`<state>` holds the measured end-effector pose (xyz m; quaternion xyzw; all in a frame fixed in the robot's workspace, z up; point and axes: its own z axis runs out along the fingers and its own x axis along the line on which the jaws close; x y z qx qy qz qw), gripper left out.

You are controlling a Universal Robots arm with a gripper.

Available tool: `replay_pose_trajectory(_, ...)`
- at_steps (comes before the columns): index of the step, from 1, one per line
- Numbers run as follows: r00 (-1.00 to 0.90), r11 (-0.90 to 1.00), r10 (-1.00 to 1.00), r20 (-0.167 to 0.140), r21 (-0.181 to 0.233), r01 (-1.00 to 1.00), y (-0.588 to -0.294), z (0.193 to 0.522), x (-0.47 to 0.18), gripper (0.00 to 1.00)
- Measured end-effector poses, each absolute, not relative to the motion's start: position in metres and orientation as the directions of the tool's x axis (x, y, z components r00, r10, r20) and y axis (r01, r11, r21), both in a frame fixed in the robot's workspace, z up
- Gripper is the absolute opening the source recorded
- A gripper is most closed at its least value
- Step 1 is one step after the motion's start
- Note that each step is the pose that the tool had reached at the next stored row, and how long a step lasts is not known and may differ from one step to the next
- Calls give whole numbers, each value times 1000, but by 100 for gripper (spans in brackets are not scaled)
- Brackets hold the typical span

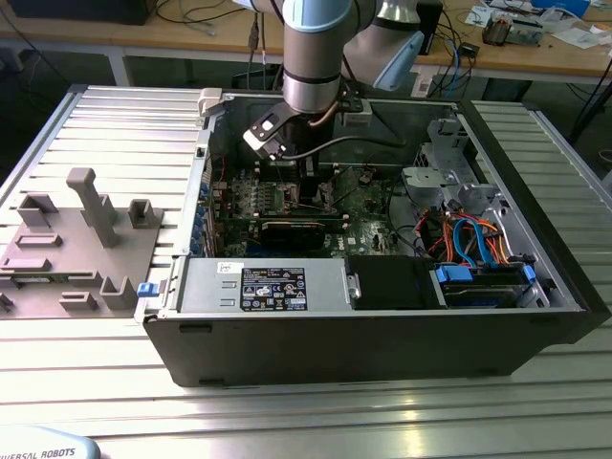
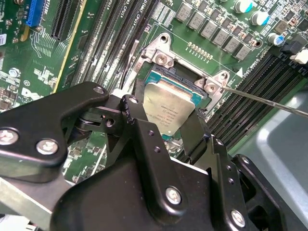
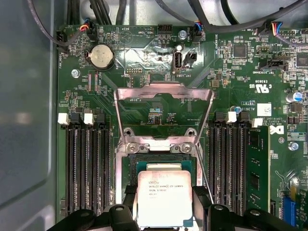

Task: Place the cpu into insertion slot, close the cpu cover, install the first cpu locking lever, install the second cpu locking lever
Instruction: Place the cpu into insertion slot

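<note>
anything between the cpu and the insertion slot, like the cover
Nothing visible. The cpu cover is swung open, off the insertion slot, and the cpu, between the jaws, is right at it.

cpu cover [image 3: 163,90] stands swung open at one edge of the insertion slot [image 3: 161,160], memory slots [image 3: 86,168] flanking it.

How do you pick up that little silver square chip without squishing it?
Grip the cpu by two opposite thin edges, coming straight down from above. It is flat and thin, so only its edges give a hold. Choose the edges that do not face the open cpu cover, hinged at one side of the insertion slot. The gripper appears to hold it this way.
</note>
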<state>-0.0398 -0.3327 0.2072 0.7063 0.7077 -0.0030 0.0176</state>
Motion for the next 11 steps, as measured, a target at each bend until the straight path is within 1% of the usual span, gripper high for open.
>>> replay_pose_trajectory(11,25,-25,999,-29,21,999,-332,204,-40,54)
